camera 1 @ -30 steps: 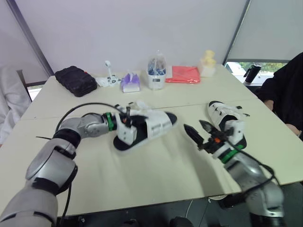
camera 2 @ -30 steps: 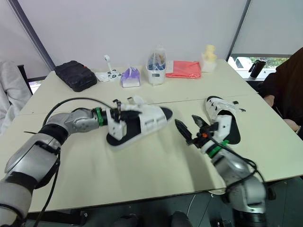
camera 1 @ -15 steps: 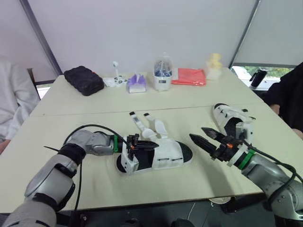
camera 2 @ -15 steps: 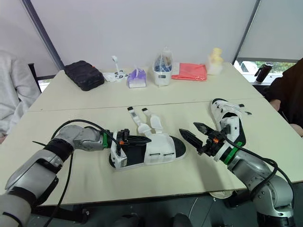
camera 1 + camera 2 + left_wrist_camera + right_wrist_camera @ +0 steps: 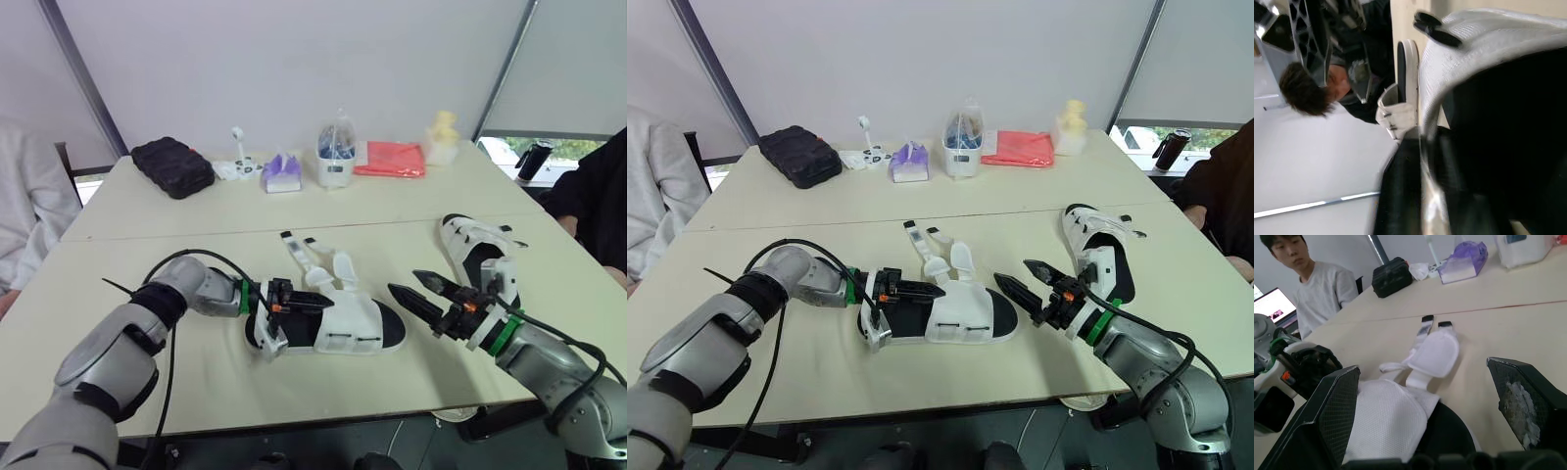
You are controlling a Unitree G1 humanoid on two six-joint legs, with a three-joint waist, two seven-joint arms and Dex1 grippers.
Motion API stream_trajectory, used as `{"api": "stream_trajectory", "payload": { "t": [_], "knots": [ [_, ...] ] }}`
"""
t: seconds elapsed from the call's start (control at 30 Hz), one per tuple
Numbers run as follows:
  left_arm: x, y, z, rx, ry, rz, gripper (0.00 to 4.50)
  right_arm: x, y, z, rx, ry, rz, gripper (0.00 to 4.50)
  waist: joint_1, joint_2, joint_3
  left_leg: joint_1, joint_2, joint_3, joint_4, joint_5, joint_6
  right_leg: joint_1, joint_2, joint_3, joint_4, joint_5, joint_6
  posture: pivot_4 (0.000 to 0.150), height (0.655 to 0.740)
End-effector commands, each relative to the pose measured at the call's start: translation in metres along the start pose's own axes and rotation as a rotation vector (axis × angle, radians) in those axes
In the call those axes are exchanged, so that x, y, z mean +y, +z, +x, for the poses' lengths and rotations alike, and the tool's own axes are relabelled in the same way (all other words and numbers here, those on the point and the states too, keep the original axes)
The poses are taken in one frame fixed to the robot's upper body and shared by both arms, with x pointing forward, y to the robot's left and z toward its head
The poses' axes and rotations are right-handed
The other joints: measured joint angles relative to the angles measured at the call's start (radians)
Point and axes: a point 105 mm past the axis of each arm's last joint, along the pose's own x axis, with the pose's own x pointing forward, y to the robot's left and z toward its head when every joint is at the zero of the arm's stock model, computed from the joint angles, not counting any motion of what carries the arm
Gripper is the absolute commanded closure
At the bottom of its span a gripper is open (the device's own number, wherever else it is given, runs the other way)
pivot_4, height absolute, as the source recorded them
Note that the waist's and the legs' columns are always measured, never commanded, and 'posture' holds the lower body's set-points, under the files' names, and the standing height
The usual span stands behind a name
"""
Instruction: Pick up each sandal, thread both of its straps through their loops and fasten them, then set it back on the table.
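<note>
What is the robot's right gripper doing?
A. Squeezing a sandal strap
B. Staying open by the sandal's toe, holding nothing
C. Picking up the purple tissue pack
B: the right gripper has its two fingers spread wide beside the toe of the sandal, with nothing gripped between them, and the straps lie loose on the table.

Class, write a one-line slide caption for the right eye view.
Left gripper, jaws shut on the unfastened sandal; right gripper, jaws open, hovers by its toe.
</note>
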Motion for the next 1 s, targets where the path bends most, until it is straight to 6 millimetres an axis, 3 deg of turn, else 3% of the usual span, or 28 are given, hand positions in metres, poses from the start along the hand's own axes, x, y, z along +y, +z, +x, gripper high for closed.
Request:
{"api": "stream_trajectory", "payload": {
  "t": [0.03,0.13,0.27,0.37,0.47,0.57,0.7,0.83,0.93,1.0],
  "knots": [
    [0.007,0.000,-0.008,0.031,0.070,-0.098,2.04,0.006,0.007,0.000,-0.020,0.030,-0.035,0.00,-0.001,0.000,0.000,0.000,0.000,0.000,0.000,0.000,0.000,0.000,0.000,0.000,0.000,0.000,0.000,0.150,0.7400],
    [0.004,-0.001,-0.025,0.099,0.119,-0.205,0.54,0.003,0.007,0.000,-0.014,0.032,-0.038,0.00,-0.004,0.000,0.000,0.000,0.000,0.001,-0.001,0.000,0.000,-0.001,0.000,0.000,0.000,0.000,0.000,0.150,0.7400],
    [0.008,-0.006,-0.059,0.250,0.226,-0.325,0.54,0.000,0.007,0.001,-0.002,0.041,-0.036,0.00,-0.011,0.000,0.000,0.000,0.001,0.002,-0.001,0.000,0.000,-0.003,-0.001,0.001,0.001,0.000,0.000,0.150,0.7400],
    [0.013,-0.023,-0.088,0.441,0.282,-0.427,0.54,-0.002,0.007,0.002,0.006,0.052,-0.035,0.00,-0.009,0.000,0.000,0.000,0.001,0.003,-0.002,0.000,0.000,-0.004,-0.002,0.001,0.001,0.000,0.000,0.150,0.7400],
    [0.024,-0.066,-0.121,0.719,0.465,-0.636,0.54,-0.007,0.008,0.004,0.013,0.055,-0.041,0.00,0.003,0.000,0.000,0.000,0.001,0.003,0.000,-0.001,0.001,-0.003,-0.002,0.001,0.001,0.000,0.000,0.150,0.7400],
    [0.042,-0.112,-0.151,0.942,0.789,-0.817,0.54,-0.012,0.011,0.009,0.006,0.047,-0.041,0.00,0.005,0.000,0.000,0.000,0.000,0.002,0.003,-0.001,0.002,0.000,-0.002,-0.001,0.001,0.000,0.000,0.150,0.7400],
    [0.055,-0.150,-0.169,1.099,1.153,-0.976,0.54,-0.017,0.015,0.016,-0.011,0.036,-0.040,0.00,-0.002,-0.001,-0.001,0.000,0.000,0.001,0.005,-0.001,0.002,0.001,-0.001,-0.002,0.001,0.001,0.001,0.150,0.7400],
    [0.053,-0.167,-0.176,1.015,1.599,-1.332,0.54,-0.028,0.020,0.018,-0.033,-0.033,-0.059,0.00,-0.012,-0.002,-0.001,0.000,0.001,0.004,0.003,-0.002,0.002,-0.001,-0.002,-0.002,0.001,0.001,0.001,0.150,0.7400],
    [0.062,-0.167,-0.166,0.762,1.708,-1.505,0.54,-0.034,0.023,0.009,-0.011,-0.050,-0.099,0.00,-0.024,-0.002,-0.001,0.000,0.000,0.007,0.002,-0.002,0.003,-0.004,-0.004,-0.002,0.001,0.001,0.001,0.150,0.7400],
    [0.068,-0.159,-0.155,0.581,1.680,-1.613,0.54,-0.033,0.021,0.002,0.034,-0.024,-0.132,0.00,-0.027,-0.002,-0.001,-0.001,0.000,0.007,0.002,-0.002,0.003,-0.005,-0.005,-0.002,0.001,0.001,0.001,0.150,0.7400]
  ]
}}
